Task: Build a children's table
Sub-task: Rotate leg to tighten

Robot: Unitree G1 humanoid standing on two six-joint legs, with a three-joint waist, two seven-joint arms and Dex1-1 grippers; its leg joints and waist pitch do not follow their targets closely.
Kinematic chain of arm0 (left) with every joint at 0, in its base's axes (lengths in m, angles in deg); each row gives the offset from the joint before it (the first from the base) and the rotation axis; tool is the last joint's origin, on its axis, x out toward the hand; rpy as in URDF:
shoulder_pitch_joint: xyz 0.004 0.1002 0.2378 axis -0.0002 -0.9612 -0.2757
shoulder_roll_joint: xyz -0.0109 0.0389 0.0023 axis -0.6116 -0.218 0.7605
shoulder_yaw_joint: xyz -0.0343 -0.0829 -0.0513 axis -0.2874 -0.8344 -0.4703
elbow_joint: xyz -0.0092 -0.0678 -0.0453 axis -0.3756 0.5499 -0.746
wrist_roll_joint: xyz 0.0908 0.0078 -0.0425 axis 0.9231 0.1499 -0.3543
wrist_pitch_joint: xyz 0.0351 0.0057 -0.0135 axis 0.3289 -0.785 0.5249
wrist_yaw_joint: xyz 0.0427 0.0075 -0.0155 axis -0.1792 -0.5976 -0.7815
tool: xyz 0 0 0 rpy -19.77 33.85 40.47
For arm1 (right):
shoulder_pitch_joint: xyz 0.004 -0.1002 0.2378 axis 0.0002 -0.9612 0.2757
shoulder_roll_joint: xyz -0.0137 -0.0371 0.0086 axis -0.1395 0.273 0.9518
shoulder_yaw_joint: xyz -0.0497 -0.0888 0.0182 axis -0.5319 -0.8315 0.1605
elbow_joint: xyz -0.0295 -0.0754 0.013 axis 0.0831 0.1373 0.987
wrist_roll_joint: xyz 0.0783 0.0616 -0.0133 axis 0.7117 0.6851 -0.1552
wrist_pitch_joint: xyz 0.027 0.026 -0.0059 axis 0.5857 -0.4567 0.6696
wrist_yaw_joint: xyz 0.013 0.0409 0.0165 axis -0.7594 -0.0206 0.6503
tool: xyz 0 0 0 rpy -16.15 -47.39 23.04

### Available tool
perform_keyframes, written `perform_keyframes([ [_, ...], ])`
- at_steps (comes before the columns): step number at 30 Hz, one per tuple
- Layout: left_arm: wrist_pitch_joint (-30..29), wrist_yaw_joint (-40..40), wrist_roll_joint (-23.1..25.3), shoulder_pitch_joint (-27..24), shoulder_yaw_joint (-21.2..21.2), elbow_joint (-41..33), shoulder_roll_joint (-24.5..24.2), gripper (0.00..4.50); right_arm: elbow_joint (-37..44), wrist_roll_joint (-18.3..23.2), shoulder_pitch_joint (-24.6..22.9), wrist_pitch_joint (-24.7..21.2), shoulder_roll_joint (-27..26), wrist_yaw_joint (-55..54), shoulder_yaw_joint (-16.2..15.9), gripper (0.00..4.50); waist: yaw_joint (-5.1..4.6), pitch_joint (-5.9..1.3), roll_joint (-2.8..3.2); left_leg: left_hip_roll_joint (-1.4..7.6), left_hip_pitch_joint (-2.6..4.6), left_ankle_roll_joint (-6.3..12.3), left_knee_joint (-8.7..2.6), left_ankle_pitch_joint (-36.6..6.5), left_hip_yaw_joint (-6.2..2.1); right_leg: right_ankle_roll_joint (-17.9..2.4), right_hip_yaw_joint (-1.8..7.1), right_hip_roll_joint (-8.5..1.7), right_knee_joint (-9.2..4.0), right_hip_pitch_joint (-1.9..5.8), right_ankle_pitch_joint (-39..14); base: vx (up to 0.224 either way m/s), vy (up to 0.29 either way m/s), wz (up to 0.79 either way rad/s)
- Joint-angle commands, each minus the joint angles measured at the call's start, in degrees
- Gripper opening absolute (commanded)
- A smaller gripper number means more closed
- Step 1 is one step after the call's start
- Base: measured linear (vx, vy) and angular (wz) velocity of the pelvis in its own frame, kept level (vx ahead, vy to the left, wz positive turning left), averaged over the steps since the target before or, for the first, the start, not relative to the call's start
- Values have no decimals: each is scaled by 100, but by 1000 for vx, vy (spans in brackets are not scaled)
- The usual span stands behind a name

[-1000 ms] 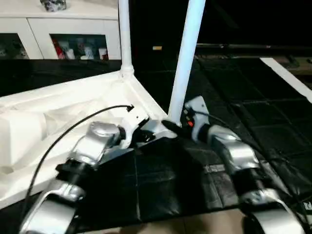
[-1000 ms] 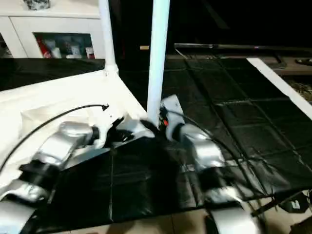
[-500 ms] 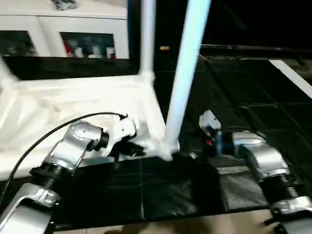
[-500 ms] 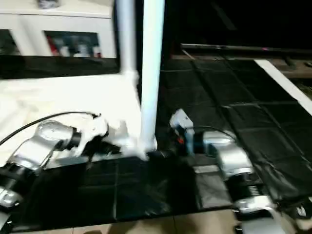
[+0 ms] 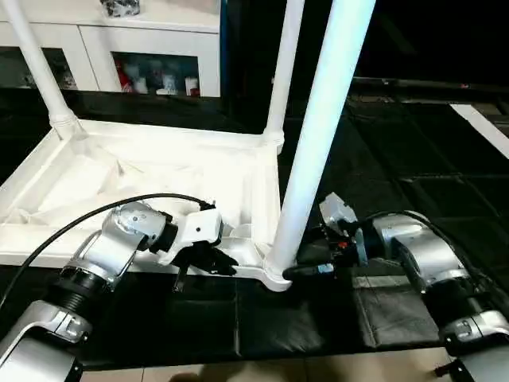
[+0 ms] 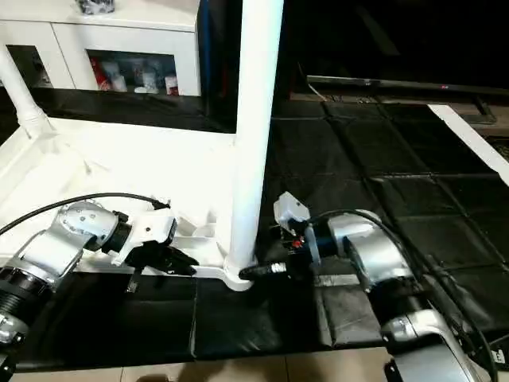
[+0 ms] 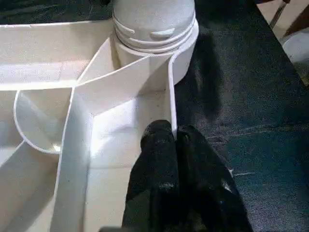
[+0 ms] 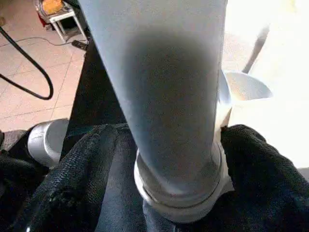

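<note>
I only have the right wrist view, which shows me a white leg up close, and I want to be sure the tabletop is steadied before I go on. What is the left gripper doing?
Observer: The left gripper is shut on the tabletop, pinching its thin rim wall just beside the near leg and its socket.
Operator: How many legs are standing?
Observer: Three. Besides the near leg, the far right leg and the far left leg stand upright at the far corners.
Operator: Anything behind the table?
Observer: A white cabinet with glass doors stands behind it.
</note>
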Motion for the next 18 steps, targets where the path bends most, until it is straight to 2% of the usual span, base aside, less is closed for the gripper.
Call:
perform_keyframes([
  [1,104,233,145,-88,343,-142,39,0,-110,-24,100,106,-3,64,22,327,-36,-366,12,113,6,142,-392,-876,34,-1202,311,-319,-377,311,-908,0,0,0],
  [14,195,64,202,-41,290,6,97,0,-396,6,175,282,-149,-7,46,224,-33,-371,25,109,7,129,-386,-878,37,-1210,311,-315,-373,314,-869,0,0,0],
  [18,-119,-337,211,38,142,198,276,0,-197,156,1,111,-210,-40,107,209,-32,-357,44,111,30,90,-393,-1027,42,-1173,317,-310,-407,297,-1069,0,0,0],
])
